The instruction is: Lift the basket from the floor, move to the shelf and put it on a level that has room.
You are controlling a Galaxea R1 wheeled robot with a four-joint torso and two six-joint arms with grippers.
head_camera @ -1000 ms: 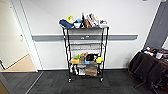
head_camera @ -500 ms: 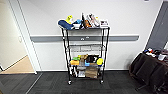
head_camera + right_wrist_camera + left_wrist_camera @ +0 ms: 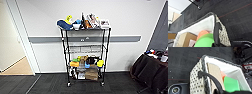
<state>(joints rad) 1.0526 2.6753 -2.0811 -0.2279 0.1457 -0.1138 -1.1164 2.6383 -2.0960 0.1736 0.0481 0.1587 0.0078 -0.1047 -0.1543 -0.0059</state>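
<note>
Grippers: I cannot tell if they are apart or together (they are too hard to see).
Basket: the woven basket hangs above the carpet floor, with a cardboard piece and a green block inside.
Done: the lift looks done.
Left: the black wire shelf stands ahead, across the carpet.
Room: its second level looks bare; white wall behind.

Black shelf on dark floor, top tier crowded.
</note>
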